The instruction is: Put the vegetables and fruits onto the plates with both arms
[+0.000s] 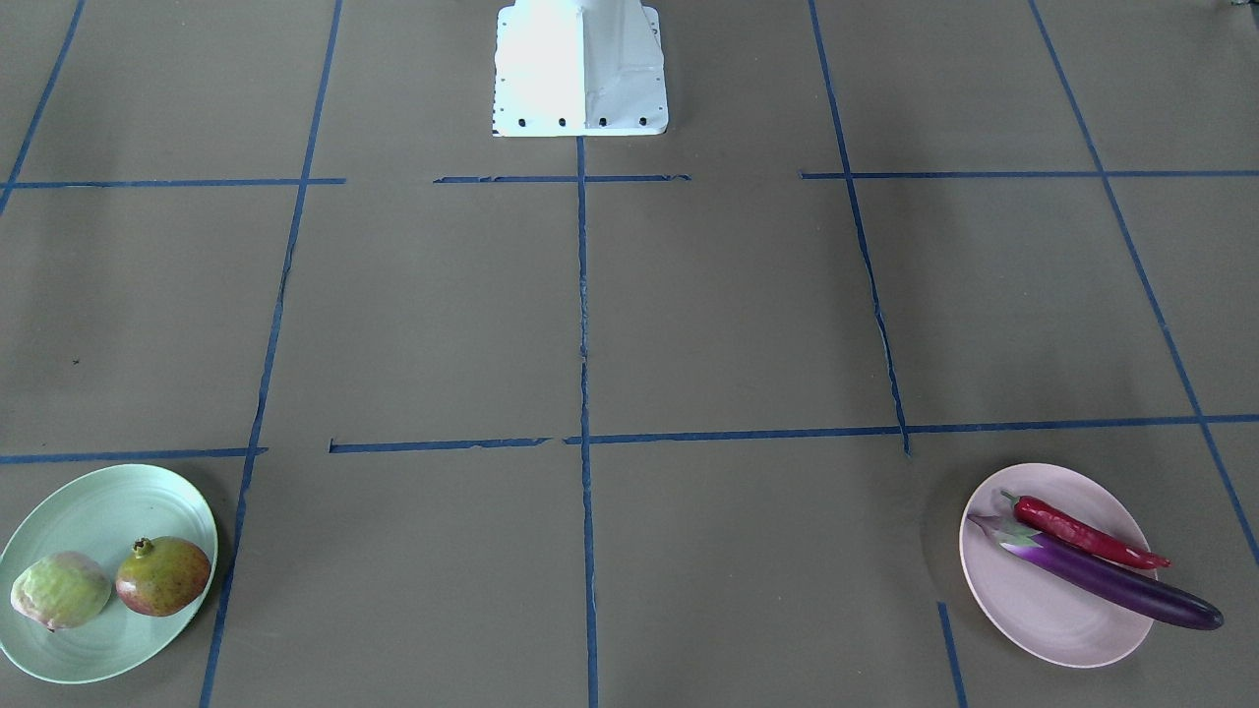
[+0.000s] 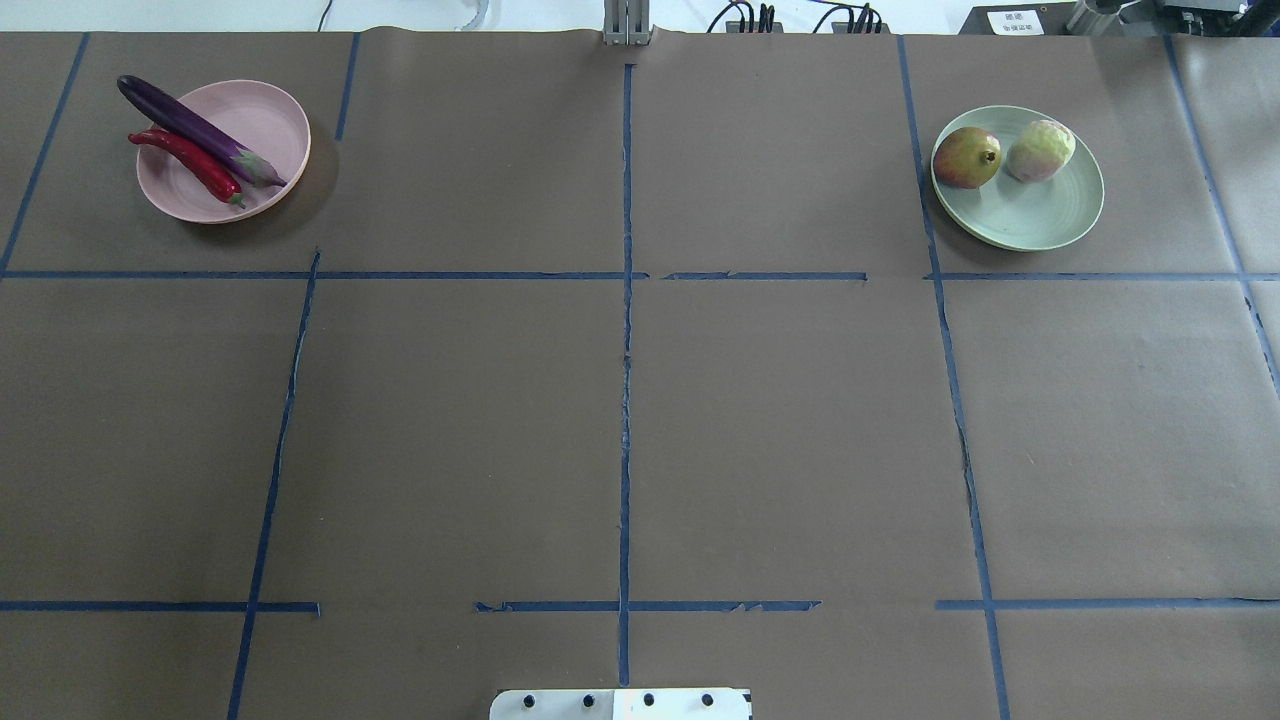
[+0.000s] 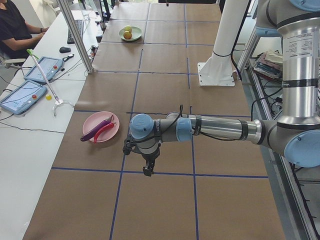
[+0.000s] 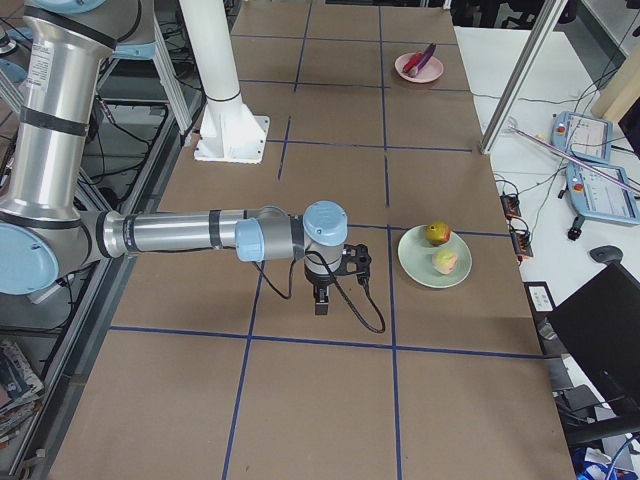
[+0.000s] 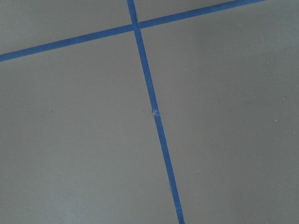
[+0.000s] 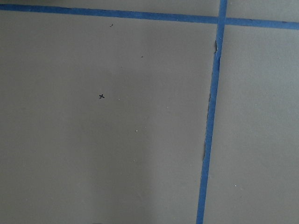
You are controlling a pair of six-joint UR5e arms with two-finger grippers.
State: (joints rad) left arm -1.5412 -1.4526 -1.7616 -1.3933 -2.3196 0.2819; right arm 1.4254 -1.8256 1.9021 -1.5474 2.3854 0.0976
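The purple eggplant (image 1: 1111,580) and the red chili (image 1: 1082,534) lie side by side on the pink plate (image 1: 1052,619). The pomegranate (image 1: 162,576) and the pale green fruit (image 1: 61,589) sit on the mint green plate (image 1: 98,511). My left gripper (image 3: 147,171) shows only in the exterior left view, high over bare table near the pink plate (image 3: 92,125). My right gripper (image 4: 320,305) shows plainly only in the exterior right view, high over the table beside the green plate (image 4: 420,265). I cannot tell whether either is open or shut. Both wrist views show only table and blue tape.
The white base block (image 1: 580,69) stands at the robot's side of the table. Blue tape lines (image 2: 626,400) grid the brown surface. An operator (image 3: 12,25), tablets (image 3: 22,95) and a metal post (image 3: 75,35) are along the far table edge.
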